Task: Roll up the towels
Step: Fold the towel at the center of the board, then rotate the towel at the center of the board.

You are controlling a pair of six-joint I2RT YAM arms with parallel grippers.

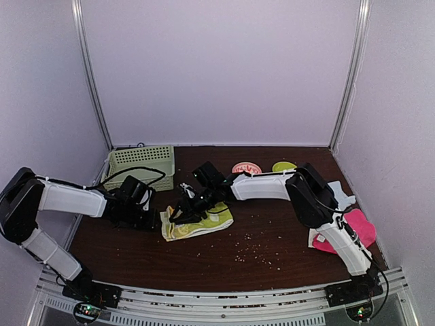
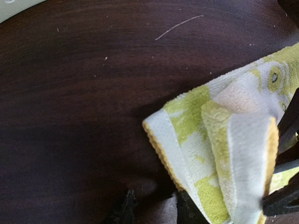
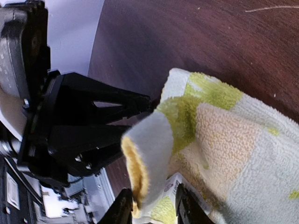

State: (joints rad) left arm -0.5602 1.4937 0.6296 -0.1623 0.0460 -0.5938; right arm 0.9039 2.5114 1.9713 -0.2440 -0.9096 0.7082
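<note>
The yellow towel (image 1: 198, 222) with a pale pattern lies partly folded at the table's middle left. My right gripper (image 1: 182, 209) is opening around a raised fold at the towel's left edge; in the right wrist view the fold (image 3: 147, 158) stands between my fingers (image 3: 122, 209). My left gripper (image 1: 155, 214) is open just left of the towel, low over the table. In the left wrist view its right fingertip (image 2: 188, 211) touches the towel's corner (image 2: 187, 140), with bare table between the tips. A pink towel (image 1: 357, 229) and a pale towel (image 1: 343, 197) lie at the right.
A green plastic basket (image 1: 140, 164) stands at the back left. A pink round lid (image 1: 246, 168) and a yellow-green disc (image 1: 284, 166) lie by the back wall. Crumbs (image 1: 248, 248) are scattered in front of the towel. The left gripper's black body (image 3: 79, 126) sits close by in the right wrist view.
</note>
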